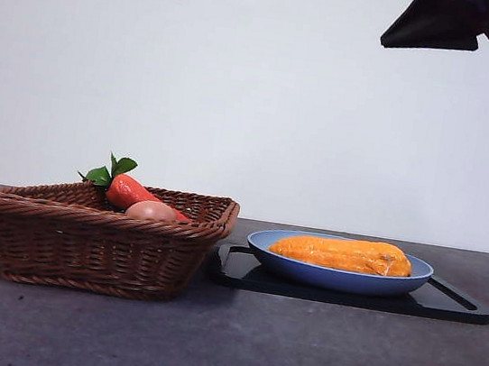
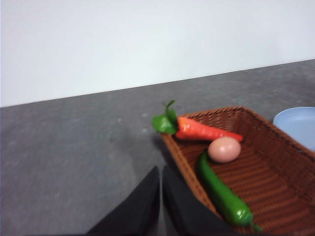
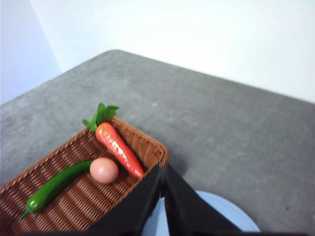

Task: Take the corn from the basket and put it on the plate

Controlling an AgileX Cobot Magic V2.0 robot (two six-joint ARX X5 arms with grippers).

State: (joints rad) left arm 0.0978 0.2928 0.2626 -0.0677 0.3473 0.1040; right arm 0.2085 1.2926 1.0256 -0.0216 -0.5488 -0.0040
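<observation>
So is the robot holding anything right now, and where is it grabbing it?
Nothing is held. Both pincers are shut on nothing: the left pincer and the right pincer. The corn lies on the plate, untouched.

Glossy orange-yellow bumpy corn cob (image 1: 342, 253) on matte light blue round plate (image 1: 337, 275); flat black rectangular tray (image 1: 451, 303); brown woven wicker basket (image 1: 91, 239) with red-orange green-leafed carrot (image 1: 130, 191), tan-pink egg (image 1: 150, 210), shiny green pepper (image 2: 222, 191); speckled grey tabletop (image 1: 293, 354).

Low front camera faces the wall; both wrist cameras share the basket (image 2: 256, 167).
</observation>
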